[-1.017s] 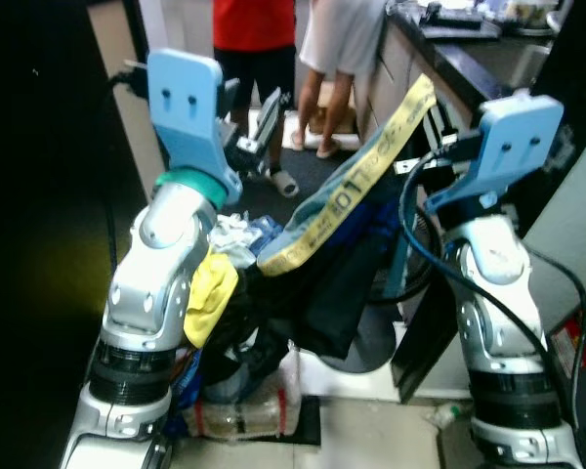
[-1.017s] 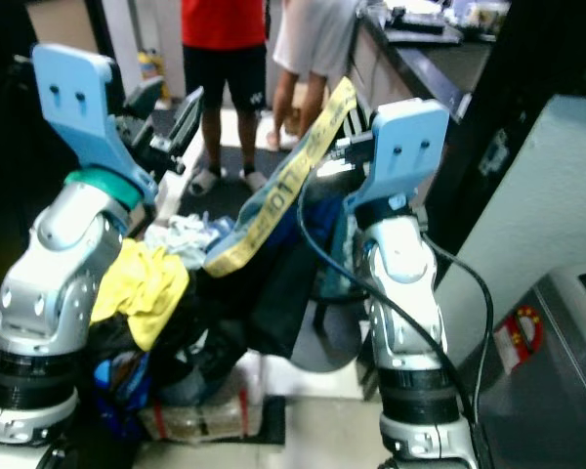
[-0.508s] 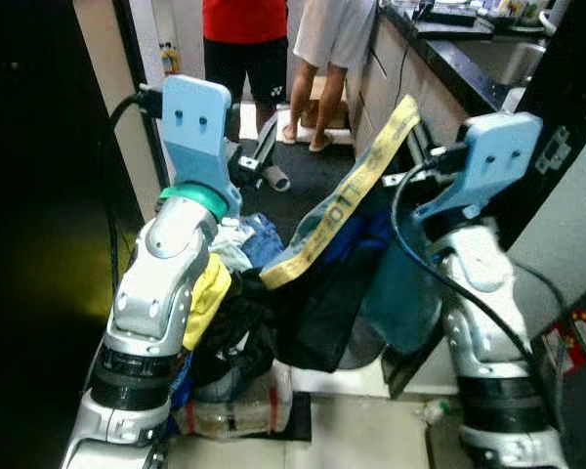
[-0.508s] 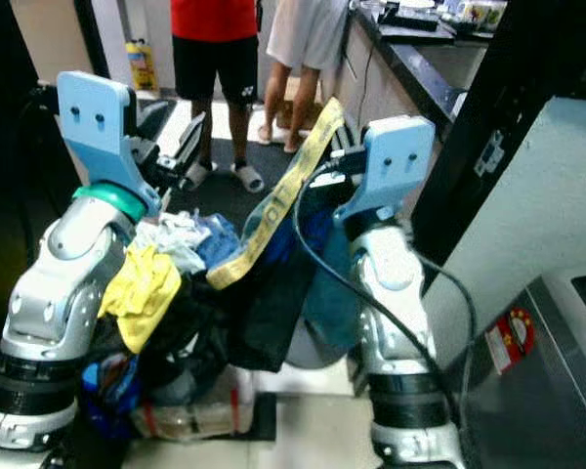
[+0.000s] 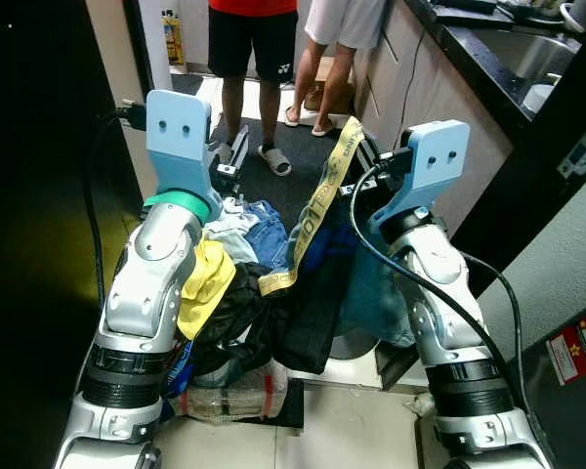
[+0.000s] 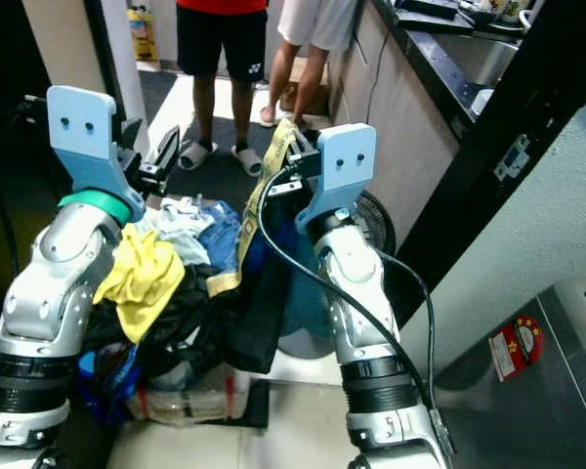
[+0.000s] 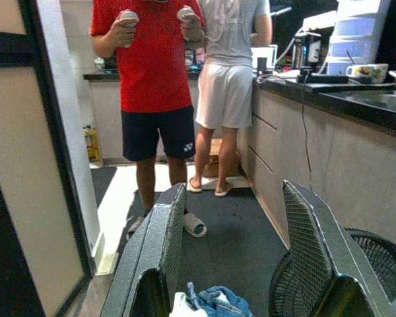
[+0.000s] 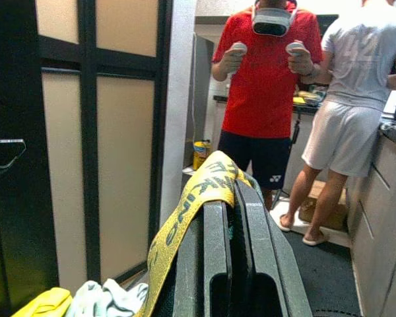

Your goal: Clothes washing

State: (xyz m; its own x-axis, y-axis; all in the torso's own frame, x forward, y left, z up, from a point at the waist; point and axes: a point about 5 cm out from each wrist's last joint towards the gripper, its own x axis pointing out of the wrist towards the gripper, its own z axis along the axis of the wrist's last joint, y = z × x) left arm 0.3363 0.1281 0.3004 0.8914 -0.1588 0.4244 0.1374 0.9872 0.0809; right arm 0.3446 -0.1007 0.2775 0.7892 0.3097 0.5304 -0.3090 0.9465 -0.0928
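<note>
A dark garment (image 5: 317, 293) with a yellow printed band (image 5: 317, 210) is clamped in the closed right gripper (image 8: 232, 218) at 1 o'clock above the laundry pile (image 5: 230, 293), presumably for loading, while the left gripper (image 7: 241, 251) is held open, empty, at 11 o'clock.

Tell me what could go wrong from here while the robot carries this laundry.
The right hand is shut on only the yellow strap; the dark clothes hanging below might slip off. The left hand is open, holding nothing, so the clothes pile rests loosely between the arms and could tumble. Two people stand ahead, so moving forward risks contact.
</note>
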